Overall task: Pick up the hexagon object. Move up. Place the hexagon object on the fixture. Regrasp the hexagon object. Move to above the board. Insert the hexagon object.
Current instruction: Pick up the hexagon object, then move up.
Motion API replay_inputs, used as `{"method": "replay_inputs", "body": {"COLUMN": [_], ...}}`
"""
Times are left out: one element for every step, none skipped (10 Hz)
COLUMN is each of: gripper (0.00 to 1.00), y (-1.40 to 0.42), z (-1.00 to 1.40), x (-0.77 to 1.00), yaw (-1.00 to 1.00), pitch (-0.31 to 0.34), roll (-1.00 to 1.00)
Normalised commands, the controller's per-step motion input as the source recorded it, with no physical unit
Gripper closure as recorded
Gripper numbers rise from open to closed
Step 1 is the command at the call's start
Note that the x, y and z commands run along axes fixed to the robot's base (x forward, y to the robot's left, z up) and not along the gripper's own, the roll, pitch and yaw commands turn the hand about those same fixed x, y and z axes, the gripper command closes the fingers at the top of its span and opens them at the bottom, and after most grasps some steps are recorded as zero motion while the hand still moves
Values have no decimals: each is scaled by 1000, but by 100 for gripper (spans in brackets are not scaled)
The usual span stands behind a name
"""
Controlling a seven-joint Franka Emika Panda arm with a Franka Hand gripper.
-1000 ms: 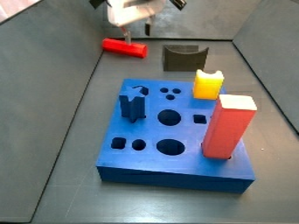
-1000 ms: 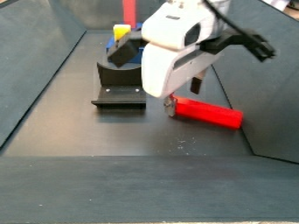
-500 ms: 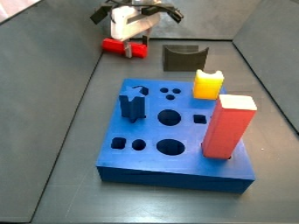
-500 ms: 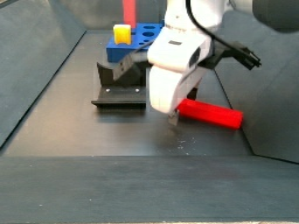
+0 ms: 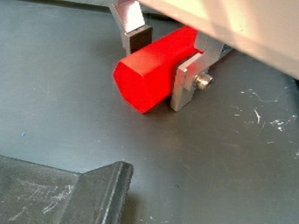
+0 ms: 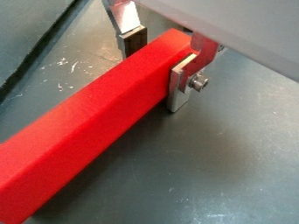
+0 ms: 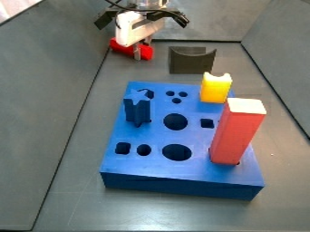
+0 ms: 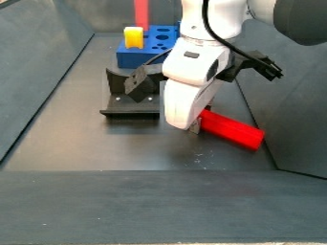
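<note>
1. On the dark floor near the back wall, w/ the gripper (image 6: 158, 54) low over it: long bright red hexagon object (image 6: 87, 131), lying flat.
2. Silver finger plates (image 5: 188, 80) sit either side, pressed on its flanks.
3. Dark notched fixture (image 7: 189, 59) & thick blue board (image 7: 182, 136) stand apart.

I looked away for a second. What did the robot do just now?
The gripper came down over the hexagon object; its fingers now sit on both sides of one end. The rod still lies on the floor. The board and fixture stayed put.
</note>
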Motion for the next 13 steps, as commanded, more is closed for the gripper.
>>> {"method": "replay_inputs", "body": {"gripper": [100,100,100,100,100,100,100,100,100,100,100,100,100], "y": [0,0,0,0,0,0,0,0,0,0,16,13,11], "z": [0,0,0,0,0,0,0,0,0,833,818,726,656], "x": [0,0,0,0,0,0,0,0,0,0,-10,-30,-30], "yaw": [0,0,0,0,0,0,0,0,0,0,-25,-29,-30], "pitch": [0,0,0,0,0,0,0,0,0,0,6,13,18], "roll": [0,0,0,0,0,0,0,0,0,0,2,7,10]}}
